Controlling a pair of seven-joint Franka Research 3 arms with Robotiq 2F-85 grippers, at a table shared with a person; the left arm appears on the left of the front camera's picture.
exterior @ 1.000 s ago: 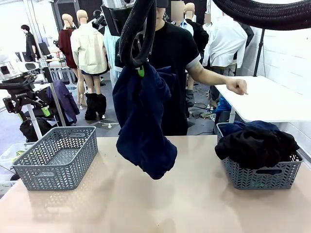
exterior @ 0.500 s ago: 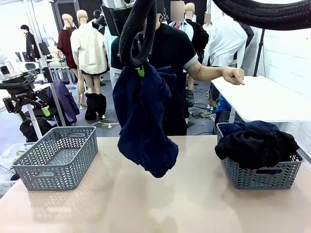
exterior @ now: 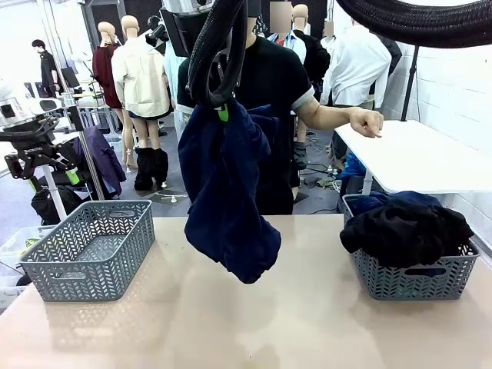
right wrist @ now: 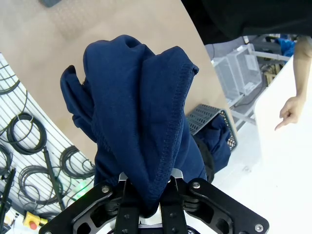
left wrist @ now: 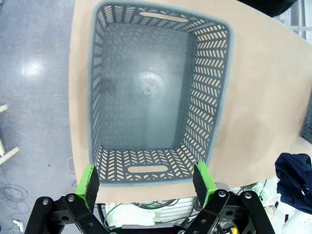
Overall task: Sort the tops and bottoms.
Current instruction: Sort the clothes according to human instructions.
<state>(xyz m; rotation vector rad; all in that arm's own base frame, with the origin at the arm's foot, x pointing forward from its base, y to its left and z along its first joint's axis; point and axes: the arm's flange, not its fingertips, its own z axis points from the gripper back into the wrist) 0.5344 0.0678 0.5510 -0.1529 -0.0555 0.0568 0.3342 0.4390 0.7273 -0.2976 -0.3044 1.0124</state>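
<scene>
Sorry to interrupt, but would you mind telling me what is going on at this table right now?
The right end effector is shut on a navy garment and holds it in the air above the middle of the table. The left end effector is open over the empty grey basket. Another grey basket on the other side is piled with dark clothes. A person stands behind the table, one hand stretched sideways.

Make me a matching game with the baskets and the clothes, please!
Things:
1. left grey basket
2. right grey basket
3. navy garment
4. left end effector

States:
A. hanging in the air above the table
B. open, above a basket
C. nothing inside
D. piled with dark clothes

Pairs: 1-C, 2-D, 3-A, 4-B
</scene>
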